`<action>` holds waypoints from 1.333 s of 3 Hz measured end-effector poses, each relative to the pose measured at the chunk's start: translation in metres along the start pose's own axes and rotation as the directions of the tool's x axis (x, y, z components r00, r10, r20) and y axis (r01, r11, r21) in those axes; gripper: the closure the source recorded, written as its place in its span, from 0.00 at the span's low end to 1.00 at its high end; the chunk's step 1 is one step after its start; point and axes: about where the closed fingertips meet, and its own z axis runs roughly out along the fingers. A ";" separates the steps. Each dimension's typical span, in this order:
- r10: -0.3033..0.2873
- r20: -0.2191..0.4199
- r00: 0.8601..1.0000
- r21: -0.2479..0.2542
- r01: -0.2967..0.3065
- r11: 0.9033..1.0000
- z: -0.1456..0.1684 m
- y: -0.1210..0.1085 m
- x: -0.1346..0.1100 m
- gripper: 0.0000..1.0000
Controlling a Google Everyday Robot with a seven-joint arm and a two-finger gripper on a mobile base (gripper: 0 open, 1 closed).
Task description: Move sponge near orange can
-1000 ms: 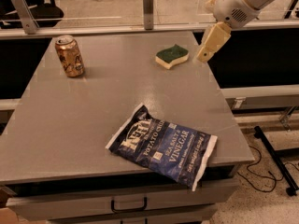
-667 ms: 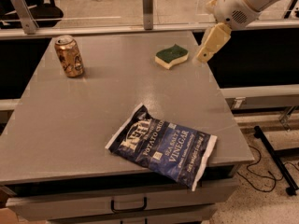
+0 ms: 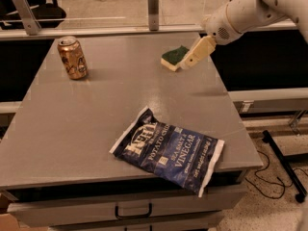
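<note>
Sponge (image 3: 173, 57) is located on table (image 3: 120, 97), well right of orange can (image 3: 72, 57). Gripper (image 3: 194, 57) is set against the sponge's side away from the can; its grip state cannot be told. Risk: with a shallow hold, the sponge may be dropped short of the can.

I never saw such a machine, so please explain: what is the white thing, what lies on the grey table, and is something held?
It is a robot arm; its pale tip is the gripper, the grasping tool. One camera looks down on the grey table. On it are a shiny orange can at back left and a green-topped yellow sponge at back right; a dark blue chip bag lies in front. The gripper is right beside the sponge; whether it holds it, I cannot tell.
</note>
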 end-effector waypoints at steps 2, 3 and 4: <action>0.104 0.070 0.992 -0.020 -0.103 0.994 0.081 -0.039 0.017 0.00; 0.137 0.060 0.989 -0.017 -0.137 0.990 0.097 -0.048 0.032 0.16; 0.163 0.056 0.985 -0.019 -0.162 0.987 0.100 -0.049 0.040 0.39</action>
